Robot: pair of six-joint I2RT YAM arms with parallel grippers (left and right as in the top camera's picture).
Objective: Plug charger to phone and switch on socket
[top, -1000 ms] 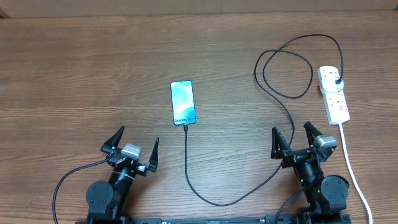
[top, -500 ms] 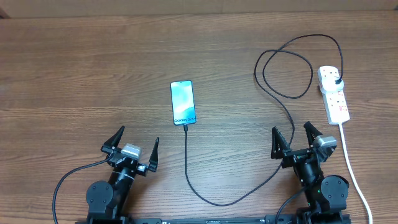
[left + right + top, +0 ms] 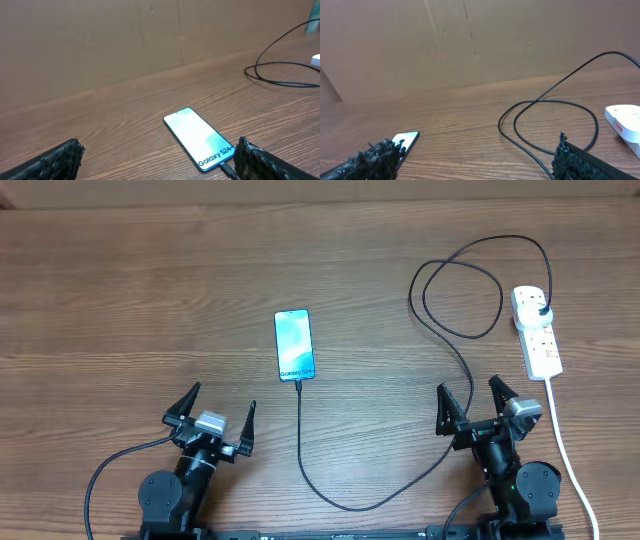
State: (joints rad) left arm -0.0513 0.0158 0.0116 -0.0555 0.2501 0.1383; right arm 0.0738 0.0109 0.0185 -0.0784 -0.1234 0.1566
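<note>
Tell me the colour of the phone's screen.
Light blue. The phone shows it best in the left wrist view.

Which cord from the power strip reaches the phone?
The thin black cable, ending at the phone's lower edge; the thick white cord runs past the right gripper.

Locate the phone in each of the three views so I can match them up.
Overhead: the phone lies flat just left of centre, screen up.
Left wrist: lower right of centre, "Galaxy S24+" readable at its near end.
Right wrist: lower left, only partly showing.
Shared landmark: the charger cable loop, upper right overhead, far right in left wrist, centre-right in right wrist.
</note>
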